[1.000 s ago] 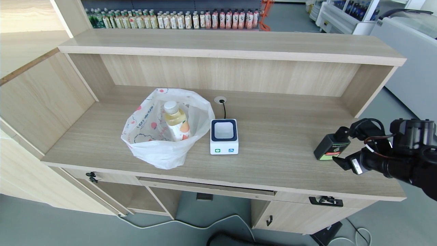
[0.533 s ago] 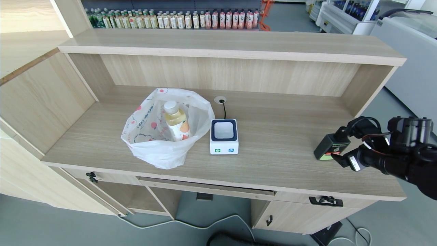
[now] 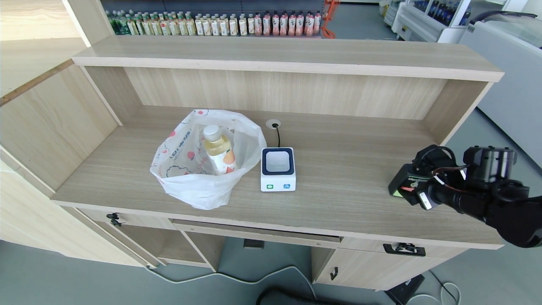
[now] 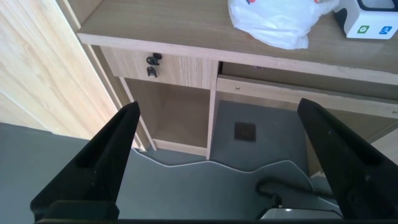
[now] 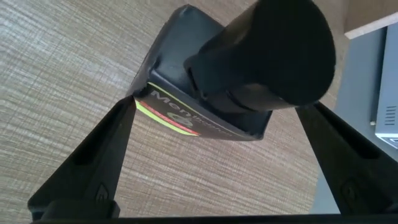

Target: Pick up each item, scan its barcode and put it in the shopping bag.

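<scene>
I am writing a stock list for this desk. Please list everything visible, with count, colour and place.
shopping bag: 1, white with red print, open on the counter, left of the scanner
drink bottle: 1, yellowish, white cap, upright inside the shopping bag
scanner: 1, white with dark top, middle of the counter
cable: 1, black, from scanner to a hole behind it
dark bottle: 1, black, green-red label, upright at the counter's right end
counter: 1, light wood
shelf bottles: many, green to pink, room behind
right gripper: 1, black, open around the dark bottle
left gripper: 1, black, open, before the counter, below its top
</scene>
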Motion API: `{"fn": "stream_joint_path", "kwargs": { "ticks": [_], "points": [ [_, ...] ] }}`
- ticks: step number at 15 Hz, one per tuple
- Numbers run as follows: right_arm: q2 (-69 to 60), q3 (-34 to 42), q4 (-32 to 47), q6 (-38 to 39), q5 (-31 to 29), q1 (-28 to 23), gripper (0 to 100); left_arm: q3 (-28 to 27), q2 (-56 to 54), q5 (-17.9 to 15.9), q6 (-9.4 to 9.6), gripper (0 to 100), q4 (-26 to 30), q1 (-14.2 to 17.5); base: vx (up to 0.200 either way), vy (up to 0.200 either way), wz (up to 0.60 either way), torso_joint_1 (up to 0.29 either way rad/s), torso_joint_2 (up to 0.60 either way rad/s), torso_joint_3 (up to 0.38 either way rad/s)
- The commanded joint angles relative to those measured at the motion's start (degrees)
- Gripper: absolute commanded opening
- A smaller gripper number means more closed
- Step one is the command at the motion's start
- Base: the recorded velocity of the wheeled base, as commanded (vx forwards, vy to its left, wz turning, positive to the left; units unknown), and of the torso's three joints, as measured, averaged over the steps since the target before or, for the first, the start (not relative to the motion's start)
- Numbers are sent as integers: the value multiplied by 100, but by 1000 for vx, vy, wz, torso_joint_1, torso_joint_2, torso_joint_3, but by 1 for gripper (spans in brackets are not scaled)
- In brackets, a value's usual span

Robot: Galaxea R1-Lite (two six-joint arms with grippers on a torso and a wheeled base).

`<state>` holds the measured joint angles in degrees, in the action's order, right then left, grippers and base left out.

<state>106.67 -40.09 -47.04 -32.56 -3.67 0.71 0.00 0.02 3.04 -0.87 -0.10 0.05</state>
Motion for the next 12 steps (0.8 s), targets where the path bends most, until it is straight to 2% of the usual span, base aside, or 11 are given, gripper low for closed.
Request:
{"fn": "stream_joint_path", "kwargs": {
  "ticks": [1, 5, 6, 7, 12],
  "points": [
    [188, -77, -7, -5, -2, 35, 100, 0, -2, 4, -1, 100, 1, 4, 0, 0, 0, 0, 0, 0],
    [337, -183, -15, 57, 200, 140, 100, 0, -2, 4, -1, 100, -8, 4, 0, 0, 0, 0, 0, 0],
    [390, -200, -33, 101, 472, 149, 100, 0, -2, 4, -1, 100, 1, 4, 0, 0, 0, 0, 0, 0],
    [478, -288, -59, 110, 543, 149, 0, 0, -2, 4, -1, 100, -8, 4, 0, 0, 0, 0, 0, 0],
    [645, -526, -77, 92, 578, 184, 0, 0, -2, 4, -1, 100, 1, 4, 0, 0, 0, 0, 0, 0]
  ]
}}
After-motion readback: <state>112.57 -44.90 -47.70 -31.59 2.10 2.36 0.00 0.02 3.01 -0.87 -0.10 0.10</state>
